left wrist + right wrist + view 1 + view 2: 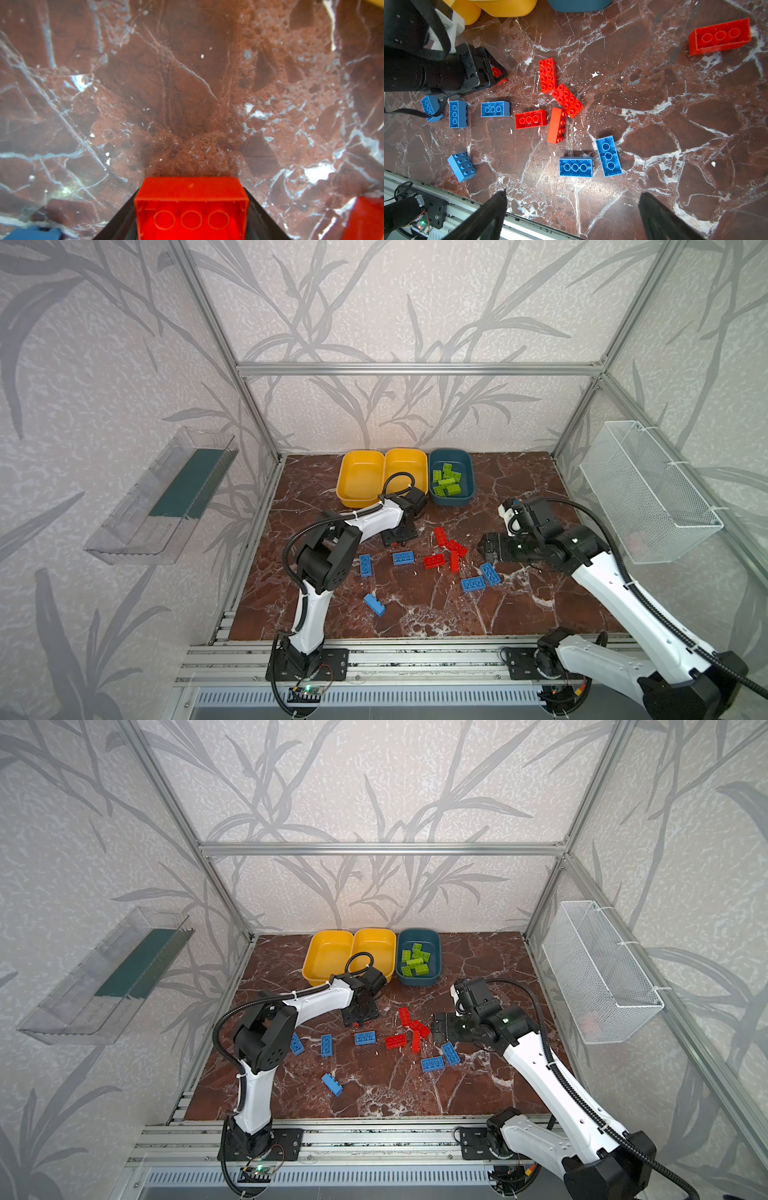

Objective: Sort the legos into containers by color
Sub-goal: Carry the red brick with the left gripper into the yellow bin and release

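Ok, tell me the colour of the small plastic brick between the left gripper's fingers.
Red; the brick shows best in the left wrist view.

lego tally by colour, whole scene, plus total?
red lego: 6, one of them in the left gripper
blue lego: 6
green lego: 6, all in the teal tub
total: 18

Marble tabletop point(519, 614), two yellow tubs point(353, 489), teal tub point(453, 499), red legos point(433, 561), blue legos point(402, 558)
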You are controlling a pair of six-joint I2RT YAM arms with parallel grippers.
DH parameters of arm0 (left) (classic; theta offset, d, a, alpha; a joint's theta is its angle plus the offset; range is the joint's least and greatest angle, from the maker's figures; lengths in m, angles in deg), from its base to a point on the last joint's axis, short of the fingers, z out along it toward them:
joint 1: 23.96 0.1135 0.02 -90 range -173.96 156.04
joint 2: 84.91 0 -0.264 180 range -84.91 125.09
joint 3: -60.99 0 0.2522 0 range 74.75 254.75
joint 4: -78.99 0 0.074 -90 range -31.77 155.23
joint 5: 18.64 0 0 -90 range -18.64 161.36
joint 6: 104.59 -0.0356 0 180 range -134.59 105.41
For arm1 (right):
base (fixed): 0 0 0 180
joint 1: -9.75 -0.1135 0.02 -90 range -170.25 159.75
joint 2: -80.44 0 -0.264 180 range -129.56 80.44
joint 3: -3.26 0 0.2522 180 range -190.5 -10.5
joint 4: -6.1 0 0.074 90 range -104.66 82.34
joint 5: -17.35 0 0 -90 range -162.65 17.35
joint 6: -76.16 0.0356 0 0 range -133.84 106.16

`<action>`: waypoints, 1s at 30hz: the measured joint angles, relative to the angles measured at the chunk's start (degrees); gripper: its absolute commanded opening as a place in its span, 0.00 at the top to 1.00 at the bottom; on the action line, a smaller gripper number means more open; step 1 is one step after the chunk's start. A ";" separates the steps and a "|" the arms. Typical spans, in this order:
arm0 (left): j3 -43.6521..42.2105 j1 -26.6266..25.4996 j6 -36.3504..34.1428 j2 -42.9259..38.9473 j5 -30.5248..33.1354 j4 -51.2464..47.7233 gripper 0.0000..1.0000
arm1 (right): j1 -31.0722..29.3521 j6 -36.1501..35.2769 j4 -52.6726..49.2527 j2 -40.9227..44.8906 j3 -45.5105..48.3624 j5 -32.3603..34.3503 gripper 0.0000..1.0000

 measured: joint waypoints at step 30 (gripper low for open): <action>61.13 6.23 -23.43 24.55 9.38 -18.49 0.42 | 0.00 3.13 -0.52 -1.68 -6.54 6.34 0.01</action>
